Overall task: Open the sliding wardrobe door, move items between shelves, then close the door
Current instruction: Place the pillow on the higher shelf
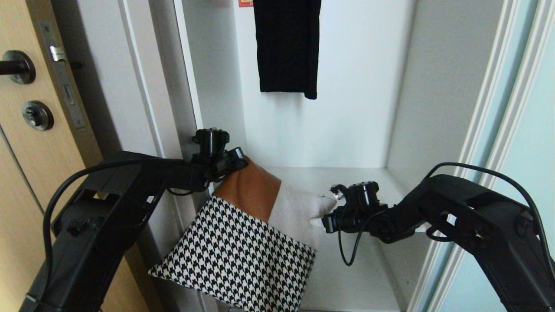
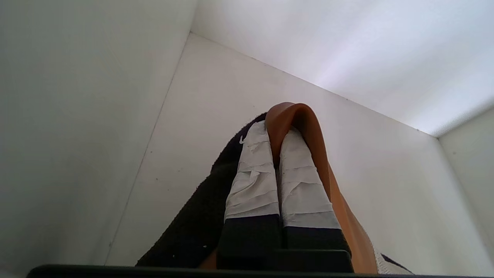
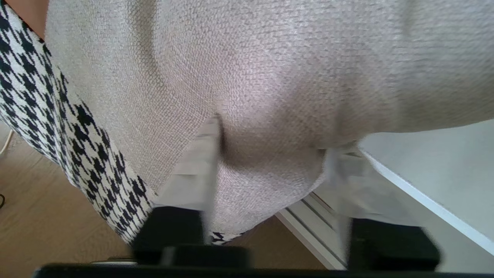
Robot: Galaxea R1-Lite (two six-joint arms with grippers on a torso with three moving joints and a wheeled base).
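A tan wooden door (image 1: 26,164) stands at the far left, with a dark lever handle (image 1: 15,67), a round keyhole plate (image 1: 37,115) below it and a metal latch plate (image 1: 60,69) on its edge. A long narrow black garment (image 1: 287,45) hangs inside the wardrobe. Wooden floor (image 3: 42,216) shows below
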